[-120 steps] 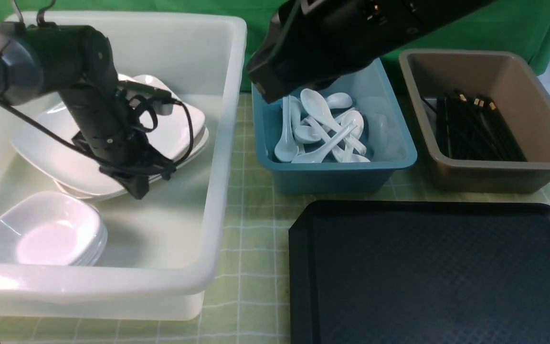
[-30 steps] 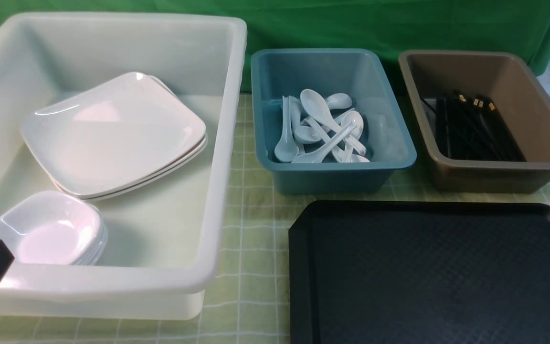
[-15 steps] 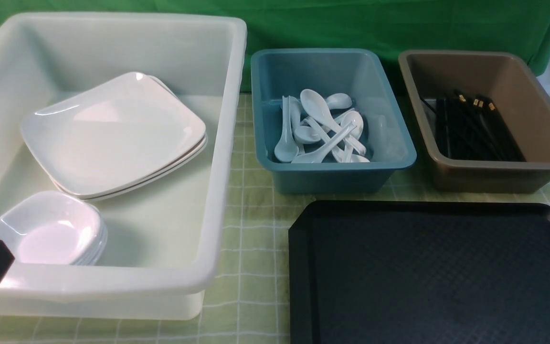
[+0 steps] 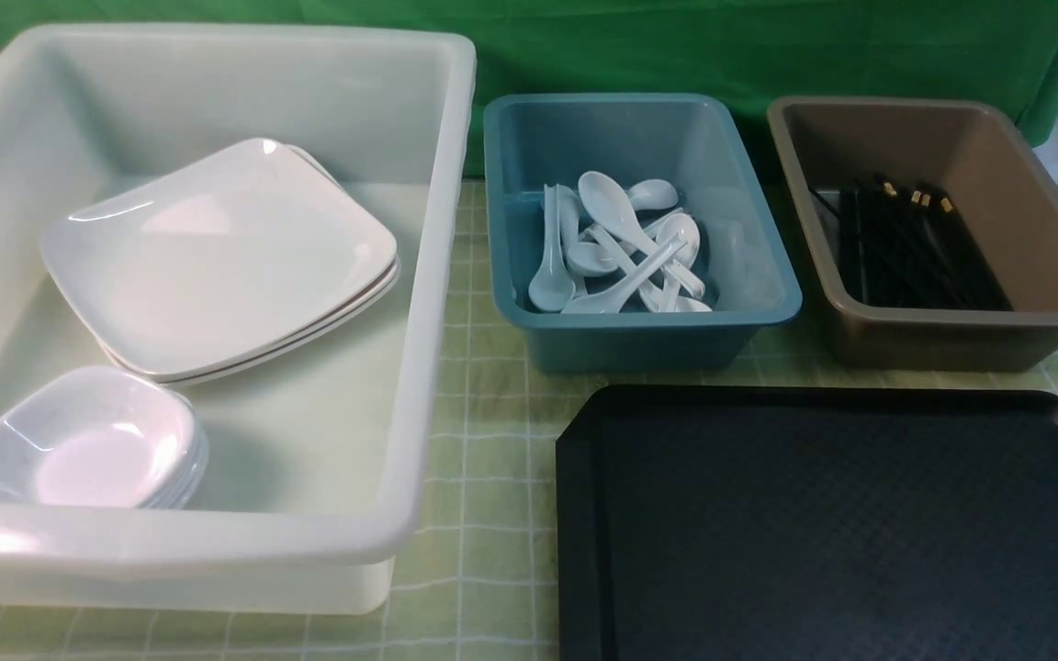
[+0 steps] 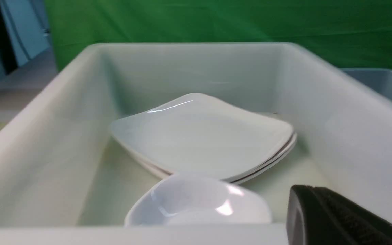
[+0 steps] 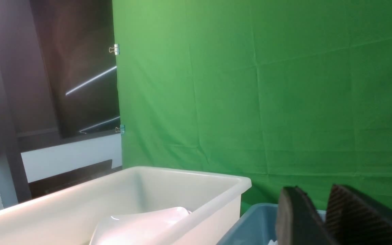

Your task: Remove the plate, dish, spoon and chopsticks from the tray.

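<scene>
The black tray [image 4: 841,532] lies bare at the front right. White plates [image 4: 217,257] are stacked in the white tub [image 4: 437,275], with small deep dishes [image 4: 79,441] stacked in front of them. Several white spoons [image 4: 621,243] lie in the teal bin [image 4: 639,335]. The black chopsticks [image 4: 906,248] lie in the brown tub [image 4: 951,340]. Only the left gripper's tip shows in the front view. My left gripper [image 5: 305,190] is shut and empty, just in front of the tub's near rim, facing the dishes [image 5: 196,200] and plates [image 5: 199,136]. My right gripper [image 6: 315,190] is empty, its tips a little apart, held back from the teal bin [image 6: 250,224].
The three containers stand in a row along the back on a green checked cloth [image 4: 483,431], against a green backdrop [image 4: 676,46]. The white tub [image 6: 182,190] is the tallest and fills the left side. A strip of cloth separates the tub from the tray.
Both arms have pulled back from over the white tub and the teal bin. The left arm's dark tip at the front view's lower left edge has moved almost out of sight.
</scene>
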